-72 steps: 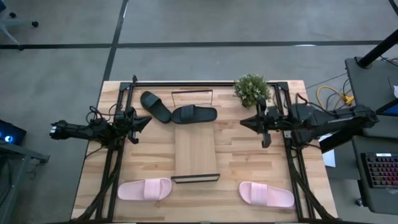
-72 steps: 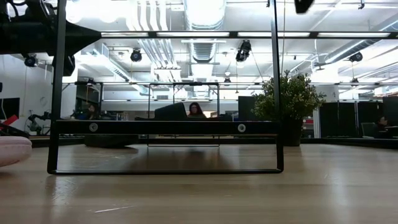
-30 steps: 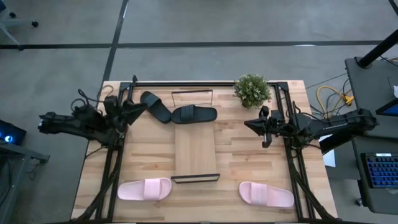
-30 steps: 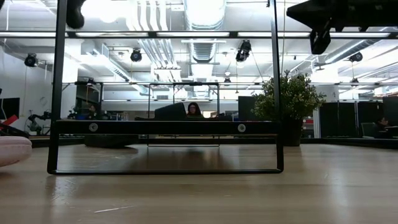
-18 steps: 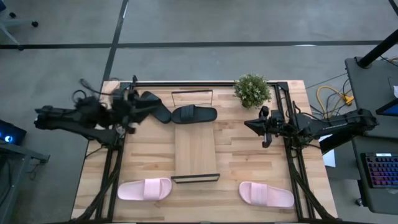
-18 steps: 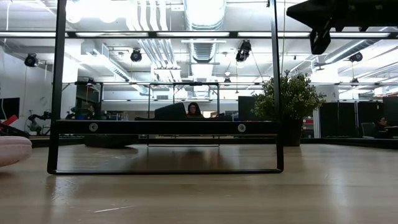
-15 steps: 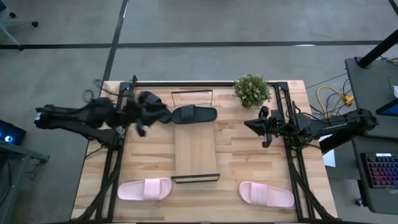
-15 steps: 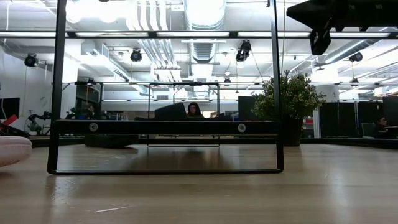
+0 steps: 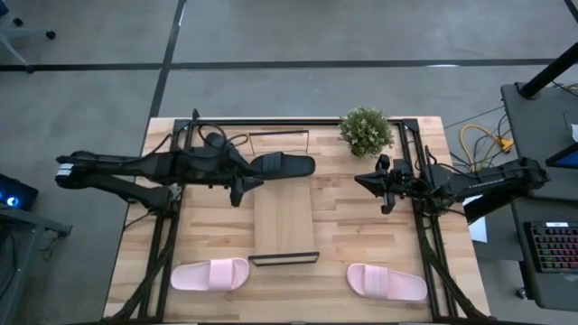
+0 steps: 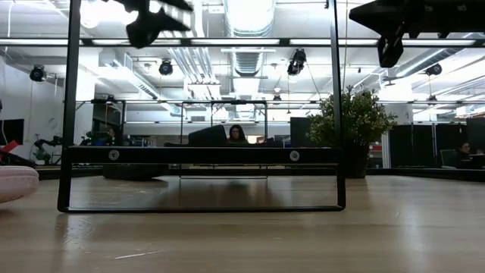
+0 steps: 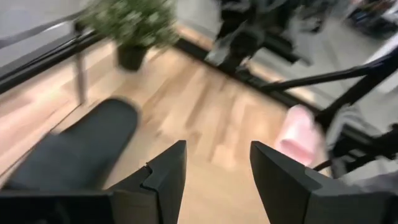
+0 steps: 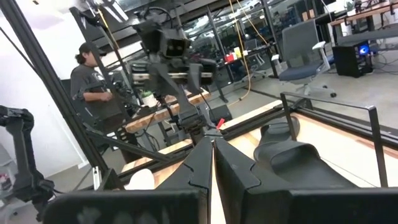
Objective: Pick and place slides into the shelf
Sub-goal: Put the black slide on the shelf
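One black slide (image 9: 282, 165) lies flat at the shelf's far end; the wrist views also show this black slide (image 11: 81, 149) (image 12: 292, 155). My left arm hides the other black slide. Two pale pink slides (image 9: 210, 273) (image 9: 386, 282) rest near the front edge. The shelf (image 9: 284, 217) lies mid-table, its black frame end (image 10: 201, 152) upright. My left gripper (image 9: 244, 185) (image 11: 217, 149) hovers open just left of the black slide, with nothing between its fingers. My right gripper (image 9: 384, 194) (image 12: 211, 155) hangs shut and empty at the right.
A small potted plant (image 9: 366, 131) stands at the far right of the table. Black rails (image 9: 167, 235) (image 9: 429, 244) run along both sides. Bare wood lies between the shelf and the pink slides. A person (image 12: 93, 81) stands beyond the table.
My left gripper has swung from the far left corner toward the table's right, out over the left black slide to the shelf's far left corner, turning as it went. Its arm now covers that slide. The slides have not moved.
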